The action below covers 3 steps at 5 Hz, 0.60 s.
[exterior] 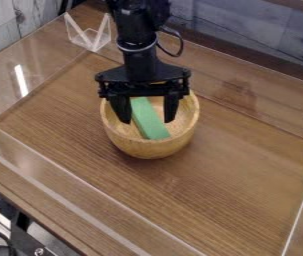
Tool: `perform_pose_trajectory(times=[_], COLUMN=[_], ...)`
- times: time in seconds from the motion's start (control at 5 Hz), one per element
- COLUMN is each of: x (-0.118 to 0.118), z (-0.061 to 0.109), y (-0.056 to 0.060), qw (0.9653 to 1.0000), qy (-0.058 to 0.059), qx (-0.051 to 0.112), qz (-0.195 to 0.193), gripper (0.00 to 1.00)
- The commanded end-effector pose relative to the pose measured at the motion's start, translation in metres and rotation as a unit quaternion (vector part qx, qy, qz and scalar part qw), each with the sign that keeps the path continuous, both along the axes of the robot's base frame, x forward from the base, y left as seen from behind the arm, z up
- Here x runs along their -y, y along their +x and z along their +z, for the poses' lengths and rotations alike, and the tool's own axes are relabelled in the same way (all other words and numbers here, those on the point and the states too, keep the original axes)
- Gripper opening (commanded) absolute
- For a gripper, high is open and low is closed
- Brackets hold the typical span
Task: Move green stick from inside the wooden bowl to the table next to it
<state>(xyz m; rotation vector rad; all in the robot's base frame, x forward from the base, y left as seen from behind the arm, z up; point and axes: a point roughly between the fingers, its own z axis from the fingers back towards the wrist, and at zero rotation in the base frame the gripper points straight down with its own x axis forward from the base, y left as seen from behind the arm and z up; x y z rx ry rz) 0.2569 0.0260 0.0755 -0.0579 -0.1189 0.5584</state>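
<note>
1. The green stick (148, 118) lies tilted inside the wooden bowl (148, 140), long axis running from upper left to lower right
2. The gripper (146, 107) hangs directly above it, fingers (115, 107) spread wide, straddling the stick, holding nothing
3. The table (234, 170) beside the bowl is bare

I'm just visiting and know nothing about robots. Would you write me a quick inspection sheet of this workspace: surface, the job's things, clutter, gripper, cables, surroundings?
Surface: brown wood-grain table, bordered by low clear walls.
Job's things: wooden bowl stands on the table; the green stick lies slanted inside it, not yet moved out.
Clutter: nothing seen on the table besides the bowl.
Gripper: the black gripper points down into the bowl, jaws open on either side of the stick's upper end; whether they touch it cannot be told.
Cables: a black cable loops out from the side of the arm above the gripper; a pale looped shape behind the arm is too unclear to name.
Surroundings: a grey weathered plank wall behind the table.
</note>
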Motion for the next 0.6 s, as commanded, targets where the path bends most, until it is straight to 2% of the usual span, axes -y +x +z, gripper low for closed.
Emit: perform_pose_trajectory(times=[0.0,0.4], x=[-0.0055,-0.0067], z=[-0.0007,-0.0029], y=[0.0047,0.0056], qw=[0.9998,0.9996], qy=[0.007,0.010], qx=[0.015,0.019], qz=[0.011,0.016], gripper=[1.00,1.00])
